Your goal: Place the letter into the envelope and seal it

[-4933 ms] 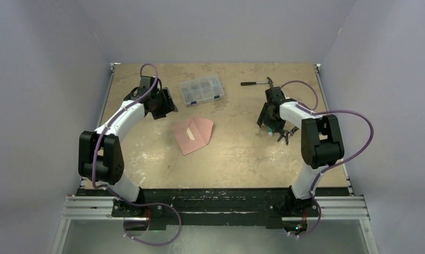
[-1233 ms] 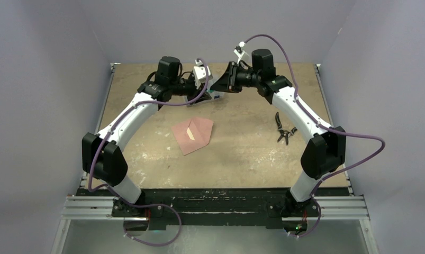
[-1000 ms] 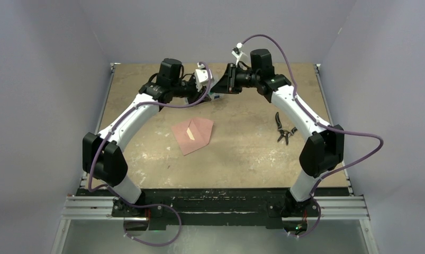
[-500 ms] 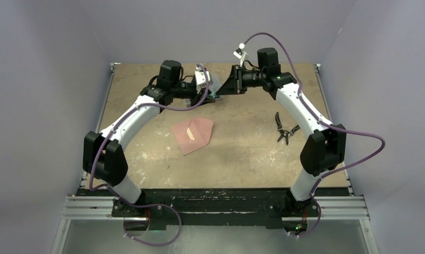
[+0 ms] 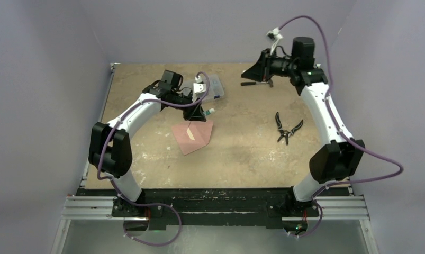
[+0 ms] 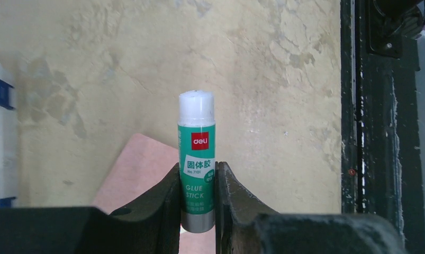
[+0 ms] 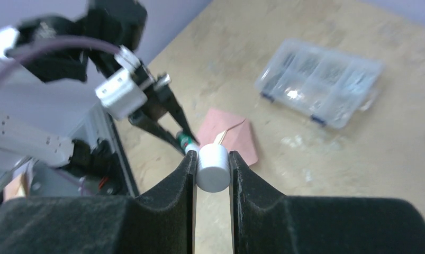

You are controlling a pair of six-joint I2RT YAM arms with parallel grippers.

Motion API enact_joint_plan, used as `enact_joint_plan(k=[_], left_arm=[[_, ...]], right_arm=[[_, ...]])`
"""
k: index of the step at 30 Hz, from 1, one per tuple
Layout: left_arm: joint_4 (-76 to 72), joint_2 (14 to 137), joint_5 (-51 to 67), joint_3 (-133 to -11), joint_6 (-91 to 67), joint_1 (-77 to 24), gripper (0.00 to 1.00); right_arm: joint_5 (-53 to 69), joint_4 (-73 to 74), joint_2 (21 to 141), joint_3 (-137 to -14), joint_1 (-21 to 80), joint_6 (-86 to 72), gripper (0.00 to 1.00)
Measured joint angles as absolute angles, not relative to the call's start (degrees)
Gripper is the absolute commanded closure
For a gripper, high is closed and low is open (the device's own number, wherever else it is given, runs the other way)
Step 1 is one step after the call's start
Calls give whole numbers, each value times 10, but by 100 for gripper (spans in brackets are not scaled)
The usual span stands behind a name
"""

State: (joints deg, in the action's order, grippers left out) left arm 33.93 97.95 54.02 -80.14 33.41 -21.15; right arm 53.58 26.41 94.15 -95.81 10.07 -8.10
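Tan table [image 5: 242, 153], flat salmon-pink envelope [image 5: 197, 138]; L jaws pinch glue stick [image 6: 197, 174], R jaws white cap [image 7: 212, 168].

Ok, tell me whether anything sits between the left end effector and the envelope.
Nothing visible does. The left end effector, shut on the glue stick, hangs by the envelope's far edge. The compartment box lies farther back; the right end effector, holding the cap, is far off.
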Motion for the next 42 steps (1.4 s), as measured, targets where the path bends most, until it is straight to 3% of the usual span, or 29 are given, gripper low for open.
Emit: enact_joint_plan(k=[7,19,30,36,42], left_arm=[[346,987,529,-789,322,-210,100],[278,949,504,-788,265,-210,100],[200,901,499,-750,175,-210,100],[166,886,497,-730,138,-210,100],[154,884,497,-730,125,-210,100]], right_arm=[[468,210,912,-967,77,-137,100],[48,334,1016,-871,130,-181,100],[-61,310,1083,-763,209,-215,100],[-86,294,1095,-742,211,-226,76],[-96,296,1095,-732,211,-226,61]])
